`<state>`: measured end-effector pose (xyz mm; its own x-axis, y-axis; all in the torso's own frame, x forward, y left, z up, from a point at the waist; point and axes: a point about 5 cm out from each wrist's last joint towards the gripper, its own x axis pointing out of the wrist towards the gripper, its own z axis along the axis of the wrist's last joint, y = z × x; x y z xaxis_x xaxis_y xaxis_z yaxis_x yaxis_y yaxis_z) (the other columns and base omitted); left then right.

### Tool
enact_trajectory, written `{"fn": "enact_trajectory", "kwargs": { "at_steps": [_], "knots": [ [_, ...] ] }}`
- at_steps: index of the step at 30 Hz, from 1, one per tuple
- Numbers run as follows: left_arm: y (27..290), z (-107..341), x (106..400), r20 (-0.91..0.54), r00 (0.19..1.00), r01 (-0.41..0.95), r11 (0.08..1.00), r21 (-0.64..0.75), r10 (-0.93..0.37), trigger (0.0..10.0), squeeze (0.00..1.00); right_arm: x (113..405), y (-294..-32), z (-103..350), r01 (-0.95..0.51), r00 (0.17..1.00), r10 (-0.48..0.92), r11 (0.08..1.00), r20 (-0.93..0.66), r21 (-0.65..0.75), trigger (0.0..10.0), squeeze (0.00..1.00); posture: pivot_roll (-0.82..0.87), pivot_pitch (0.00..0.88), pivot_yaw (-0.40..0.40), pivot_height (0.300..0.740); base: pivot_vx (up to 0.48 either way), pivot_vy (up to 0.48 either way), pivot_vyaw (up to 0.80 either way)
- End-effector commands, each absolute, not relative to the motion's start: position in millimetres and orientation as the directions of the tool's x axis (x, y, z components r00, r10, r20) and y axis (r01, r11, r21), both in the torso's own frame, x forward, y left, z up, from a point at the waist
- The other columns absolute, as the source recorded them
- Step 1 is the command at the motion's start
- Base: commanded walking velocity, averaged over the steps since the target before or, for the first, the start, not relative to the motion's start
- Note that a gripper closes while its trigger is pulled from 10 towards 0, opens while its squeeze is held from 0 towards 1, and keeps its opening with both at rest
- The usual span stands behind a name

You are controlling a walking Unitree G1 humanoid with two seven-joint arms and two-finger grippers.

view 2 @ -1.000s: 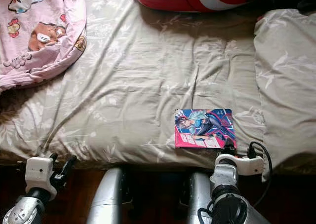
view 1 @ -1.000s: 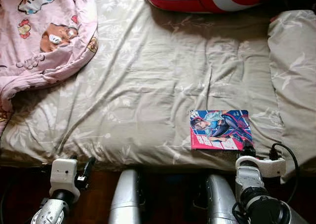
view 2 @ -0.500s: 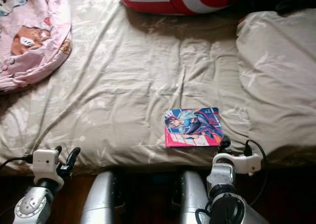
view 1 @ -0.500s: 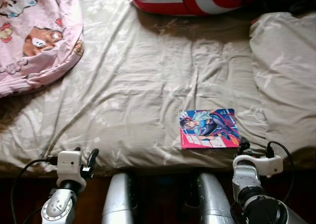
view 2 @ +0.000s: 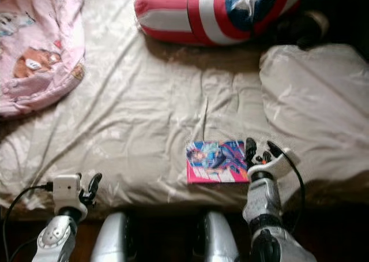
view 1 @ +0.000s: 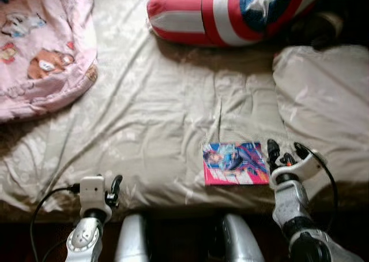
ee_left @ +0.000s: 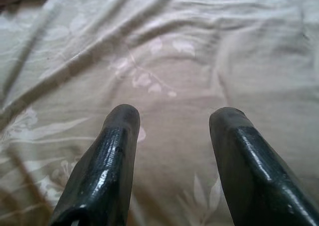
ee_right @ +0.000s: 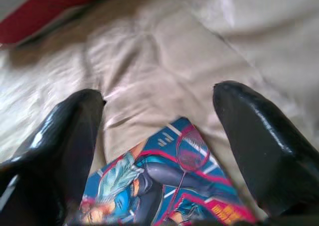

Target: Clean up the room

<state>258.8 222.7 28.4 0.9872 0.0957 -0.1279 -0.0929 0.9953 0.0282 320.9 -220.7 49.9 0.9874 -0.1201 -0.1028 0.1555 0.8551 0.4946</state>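
Right gripper [view 1: 283,151] is raised forward, its fingers spread wide apart; left gripper [view 1: 113,188] sits low, its fingers likewise parted

Book [view 1: 235,163] on bed [view 1: 155,123], right gripper [view 1: 284,152] just right of it.

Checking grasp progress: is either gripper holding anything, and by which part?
Nothing is held. The right gripper is open above the colourful comic book; the left gripper is open over the beige bedsheet.
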Motion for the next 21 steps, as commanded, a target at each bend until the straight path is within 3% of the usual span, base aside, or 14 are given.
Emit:
{"fn": "enact_trajectory", "kwargs": {
  "at_steps": [1, 5, 7, 12, 21],
  "knots": [
    [226.8, 18.7, 253.4, -0.162, 0.978, -0.135, 0.991, 0.004, 0.133, 10.0, 0.0, 310.6, -228.2, 41.6, 0.154, 0.986, -0.111, 0.887, -0.122, 0.436, 10.0, 0.0, 0.01, 0.072, -0.068, 0.622, 0.0, 0.0, 0.0],
    [227.8, 9.5, 256.4, -0.214, 0.966, -0.155, 0.988, -0.02, 0.147, 10.0, 0.0, 295.6, -233.8, 25.2, 0.171, 0.975, -0.103, 0.911, -0.196, 0.375, 10.0, 0.0, -0.01, 0.051, -0.062, 0.622, 0.0, 0.0, 0.0],
    [228.0, 3.2, 257.3, -0.259, 0.955, -0.153, 0.988, -0.016, 0.143, 10.0, 0.0, 283.8, -239.1, 12.8, 0.248, 0.95, -0.169, 0.918, -0.262, 0.31, 10.0, 0.0, -0.02, 0.034, -0.042, 0.627, 0.0, 0.0, 0.0],
    [231.9, -4.0, 259.9, -0.334, 0.933, -0.144, 0.99, -0.002, 0.135, 10.0, 0.0, 267.4, -235.9, -7.5, 0.366, 0.9, -0.24, 0.868, -0.364, 0.334, 10.0, 0.0, -0.04, 0.011, -0.011, 0.657, 0.0, 0.0, 0.0],
    [231.4, -19.6, 250.2, -0.426, 0.894, -0.149, 0.989, 0.009, 0.138, 10.0, 0.0, 240.8, -231.8, -33.2, 0.417, 0.837, -0.236, 0.859, -0.493, 0.297, 10.0, 0.0, -0.02, 0.0, -0.022, 0.717, 0.0, 0.0, 0.0]
  ]
}}
